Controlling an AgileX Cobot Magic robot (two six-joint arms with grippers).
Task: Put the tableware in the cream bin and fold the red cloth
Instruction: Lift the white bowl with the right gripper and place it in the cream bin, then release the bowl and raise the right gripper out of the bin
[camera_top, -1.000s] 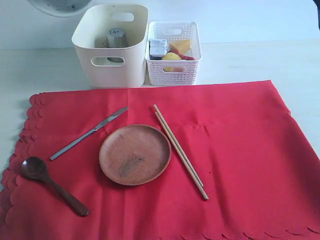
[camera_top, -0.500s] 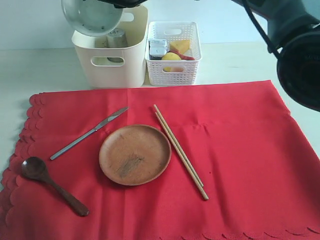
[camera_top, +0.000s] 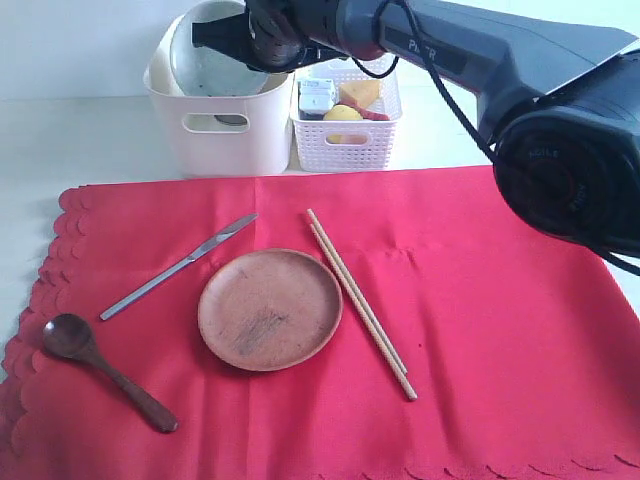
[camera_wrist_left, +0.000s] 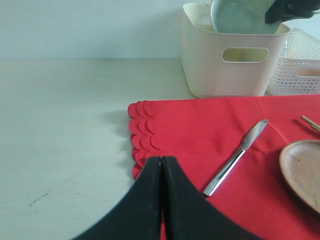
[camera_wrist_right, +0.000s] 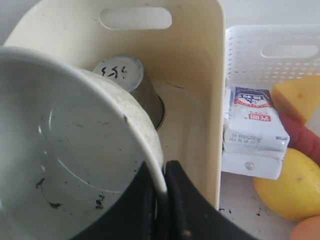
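My right gripper (camera_top: 255, 35) (camera_wrist_right: 162, 172) is shut on the rim of the white bowl (camera_top: 212, 58) (camera_wrist_right: 70, 155), which hangs tilted in the mouth of the cream bin (camera_top: 225, 125) (camera_wrist_right: 200, 85) (camera_wrist_left: 235, 70). A steel cup (camera_wrist_right: 127, 77) stands upside down inside the bin. On the red cloth (camera_top: 480, 300) (camera_wrist_left: 200, 130) lie the metal knife (camera_top: 178, 266) (camera_wrist_left: 236, 157), the round wooden plate (camera_top: 270, 309) (camera_wrist_left: 302, 170), the wooden chopsticks (camera_top: 360, 302) and the dark spoon (camera_top: 105, 370). My left gripper (camera_wrist_left: 162, 161) is shut and empty, over the cloth's scalloped edge.
A white lattice basket (camera_top: 350, 140) (camera_wrist_right: 280, 50) stands right of the bin, holding a milk carton (camera_wrist_right: 252, 130), a lemon (camera_wrist_right: 292, 185) and cheese (camera_top: 360, 94). The pale table (camera_wrist_left: 65, 130) extends left of the cloth. My right arm (camera_top: 560, 120) spans the upper right.
My right arm has swung in from the top right and brought the bowl down from above the bin into its mouth. The items on the cloth have not moved.
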